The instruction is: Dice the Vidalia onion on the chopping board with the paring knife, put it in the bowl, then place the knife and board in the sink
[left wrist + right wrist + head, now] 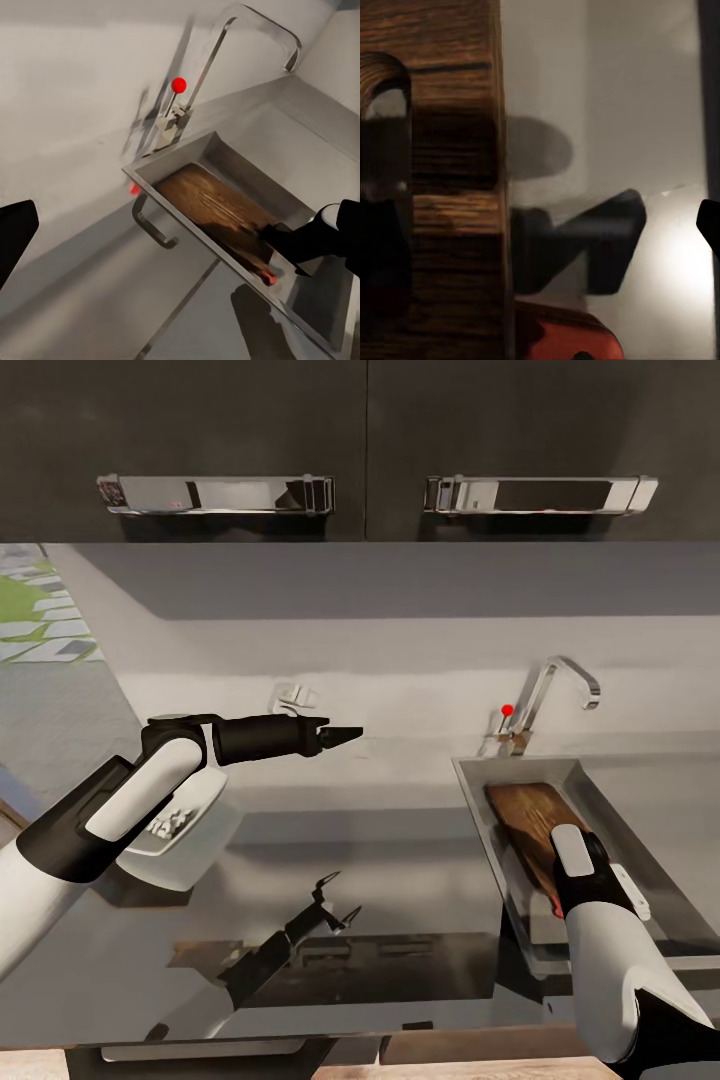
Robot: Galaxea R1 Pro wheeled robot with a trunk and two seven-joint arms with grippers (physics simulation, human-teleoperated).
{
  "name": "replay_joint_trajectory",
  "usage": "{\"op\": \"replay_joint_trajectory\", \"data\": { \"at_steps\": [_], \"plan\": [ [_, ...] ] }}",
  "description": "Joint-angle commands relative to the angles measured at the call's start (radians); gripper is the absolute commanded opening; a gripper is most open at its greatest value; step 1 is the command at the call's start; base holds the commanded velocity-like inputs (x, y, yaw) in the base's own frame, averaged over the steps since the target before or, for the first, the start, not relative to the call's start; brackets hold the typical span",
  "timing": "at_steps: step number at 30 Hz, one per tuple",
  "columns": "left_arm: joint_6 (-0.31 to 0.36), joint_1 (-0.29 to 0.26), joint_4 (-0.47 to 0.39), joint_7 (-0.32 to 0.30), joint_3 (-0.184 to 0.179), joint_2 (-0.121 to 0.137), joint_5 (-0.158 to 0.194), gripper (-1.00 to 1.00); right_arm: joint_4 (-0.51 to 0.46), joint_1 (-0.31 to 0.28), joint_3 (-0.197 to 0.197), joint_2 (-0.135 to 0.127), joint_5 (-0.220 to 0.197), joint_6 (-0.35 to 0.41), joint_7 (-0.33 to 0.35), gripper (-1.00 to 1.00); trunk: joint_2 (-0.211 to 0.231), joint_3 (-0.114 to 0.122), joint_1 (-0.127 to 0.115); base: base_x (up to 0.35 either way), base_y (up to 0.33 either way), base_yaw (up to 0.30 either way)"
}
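Note:
The dark brown chopping board (520, 812) lies tilted inside the steel sink (604, 806), slot handle toward me. My right arm reaches down into the basin; its gripper (289, 238) hovers over the board's near end, open. In the right wrist view the gripper (544, 236) straddles the board's edge (450, 150), with the paring knife's red handle (562, 337) just below. That handle (555, 906) peeks out beside the wrist. The white bowl (190, 860) with diced onion (170, 822) sits on the countertop (400, 860) under my left arm. My left gripper (340, 736) hangs open above the counter.
A chrome tap (562, 678) with a red knob (507, 711) stands behind the sink. Dark wall cabinets with steel handles (215, 494) hang overhead. A wall socket (292, 698) sits behind the left gripper. The counter's dark grey front edge (450, 1065) runs along the near side.

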Motion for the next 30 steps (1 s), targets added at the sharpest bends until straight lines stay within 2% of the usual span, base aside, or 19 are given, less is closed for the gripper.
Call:
{"op": "replay_joint_trajectory", "data": {
  "at_steps": [1, 21, 30],
  "plan": [
    [0.002, -0.001, 0.000, -0.003, -0.001, 0.001, -0.001, 1.00, -0.002, -0.001, -0.001, 0.000, -0.001, 0.011, -0.004, 1.00, -0.001, -0.001, 0.000, 0.000, 0.000, 0.000],
    [0.002, -0.001, 0.000, -0.003, -0.001, 0.001, -0.001, 1.00, -0.011, -0.001, -0.001, 0.000, -0.004, 0.014, -0.006, 1.00, -0.001, -0.001, 0.000, 0.000, 0.000, 0.000],
    [0.002, -0.001, 0.000, -0.003, -0.001, 0.001, -0.001, 1.00, -0.065, -0.001, 0.001, 0.000, -0.008, 0.023, -0.005, 1.00, -0.001, 0.004, 0.000, 0.000, 0.000, 0.000]
  ]
}}
